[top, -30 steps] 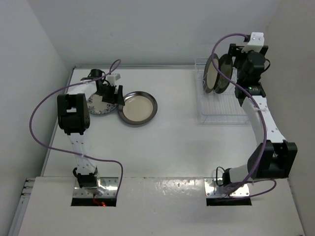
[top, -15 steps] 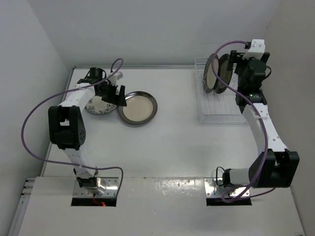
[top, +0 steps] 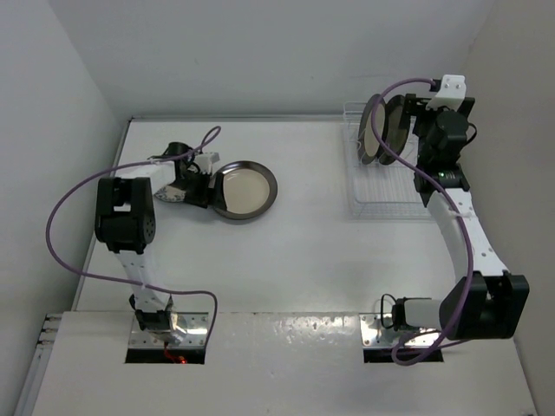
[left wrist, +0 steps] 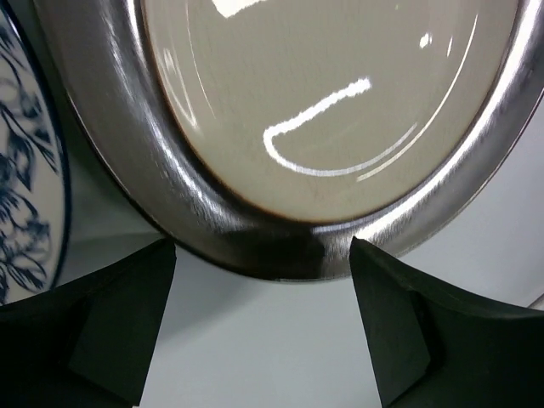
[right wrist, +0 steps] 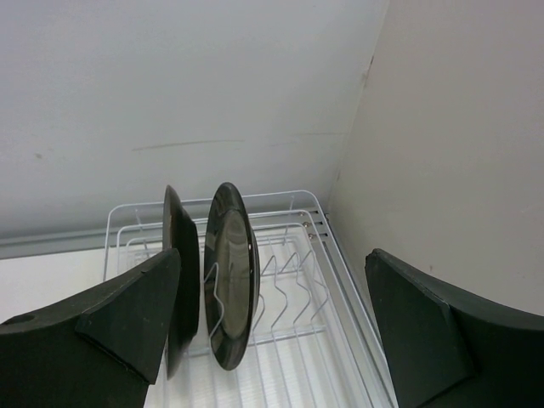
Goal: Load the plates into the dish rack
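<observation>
Two plates [right wrist: 231,272] are seen stood in the dish rack [top: 390,206] at the worktop's [top: 303,251] far right corner, the right claw [right wrist: 272,255] gaping empty nearby. The left claw [left wrist: 262,280] is held wide, nothing gripped, at the flat plate [left wrist: 331,102] far-left; closure on its rim is judged needed next.

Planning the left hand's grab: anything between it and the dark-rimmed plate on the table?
Nothing visible: the dark-rimmed plate lies right before the open left hand; the blue-patterned plate sits aside.
</observation>
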Motion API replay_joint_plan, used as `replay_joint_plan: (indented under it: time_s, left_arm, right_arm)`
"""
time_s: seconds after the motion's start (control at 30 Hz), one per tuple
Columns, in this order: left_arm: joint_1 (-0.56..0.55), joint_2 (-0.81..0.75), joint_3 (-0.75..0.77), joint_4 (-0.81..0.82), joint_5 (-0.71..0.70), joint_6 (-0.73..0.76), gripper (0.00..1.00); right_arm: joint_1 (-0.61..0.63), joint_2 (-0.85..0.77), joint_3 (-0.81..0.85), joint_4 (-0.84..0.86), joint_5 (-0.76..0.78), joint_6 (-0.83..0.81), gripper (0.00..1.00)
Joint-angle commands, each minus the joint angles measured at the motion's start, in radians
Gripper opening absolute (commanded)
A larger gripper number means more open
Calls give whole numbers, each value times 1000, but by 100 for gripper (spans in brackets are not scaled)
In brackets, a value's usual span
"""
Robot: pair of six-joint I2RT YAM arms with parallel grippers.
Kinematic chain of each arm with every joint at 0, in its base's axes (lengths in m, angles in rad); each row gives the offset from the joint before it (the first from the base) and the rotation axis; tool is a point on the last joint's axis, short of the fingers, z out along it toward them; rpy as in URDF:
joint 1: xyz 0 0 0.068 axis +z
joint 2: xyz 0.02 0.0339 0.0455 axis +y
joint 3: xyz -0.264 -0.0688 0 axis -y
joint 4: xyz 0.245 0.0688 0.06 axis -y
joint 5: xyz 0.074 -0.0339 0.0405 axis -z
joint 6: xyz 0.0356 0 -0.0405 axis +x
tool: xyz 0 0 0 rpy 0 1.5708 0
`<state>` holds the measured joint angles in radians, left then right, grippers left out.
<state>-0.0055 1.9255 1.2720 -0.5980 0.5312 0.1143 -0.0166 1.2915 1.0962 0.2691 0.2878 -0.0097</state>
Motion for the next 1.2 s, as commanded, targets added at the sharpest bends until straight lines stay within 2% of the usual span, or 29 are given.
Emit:
replay_joint_plan:
  time_s: [0.0, 0.13, 0.2, 0.23, 0.37, 0.4, 0.43, 0.53, 0.6, 0.67, 0.7, 0.73, 0.8, 0.83, 0.9, 0.97, 1.17]
  left_arm:
    - [-7, 56, 50, 84, -16, -54, 89]
    - [-16, 168, 137, 107, -14, -88, 88]
    - [-25, 194, 161, 107, 6, -88, 77]
    - [-36, 204, 161, 107, 25, -88, 62]
    - [-56, 227, 170, 107, 35, -79, 37]
    - [-56, 239, 170, 107, 35, -79, 15]
    - [-56, 251, 182, 107, 35, -88, 0]
    - [-56, 251, 210, 96, 88, -88, 0]
    - [-56, 224, 253, 81, 166, -76, 0]
    - [-56, 164, 321, 46, 199, -38, 0]
    - [-56, 141, 349, 34, 199, -16, 0]
    - [-71, 116, 378, 20, 208, 7, 0]
    - [-85, 48, 458, -29, 243, 96, 0]
    - [-99, 27, 481, -48, 266, 129, 0]
    - [-122, -17, 512, -89, 308, 214, 0]
    - [-137, -65, 526, -129, 346, 273, 0]
    - [-146, -65, 593, -241, 495, 297, 0]
  right_arm:
    - [9, -49, -12, 65, 22, -24, 90]
    - [9, -69, -30, 71, 30, -29, 90]
    - [7, -80, -33, 71, 31, -27, 90]
    - [9, -81, -38, 70, 30, -27, 90]
    - [9, -107, -47, 68, 31, -24, 90]
    - [9, -112, -56, 68, 33, -24, 90]
    - [9, -119, -68, 79, 36, -24, 90]
    - [36, -142, -85, 65, 40, -15, 90]
    - [47, -143, -91, 41, -13, -13, 90]
    - [47, -139, -64, -69, -157, -27, 90]
    - [47, -139, -50, -105, -271, -36, 90]
    - [47, -130, -14, -228, -447, -36, 90]
    - [49, -75, 81, -322, -600, -35, 92]
    - [56, -58, 106, -441, -783, -27, 92]
    - [101, 20, 187, -505, -866, -27, 91]
    - [124, 55, 174, -544, -883, -33, 89]
    - [213, 112, 35, -338, -862, -18, 89]
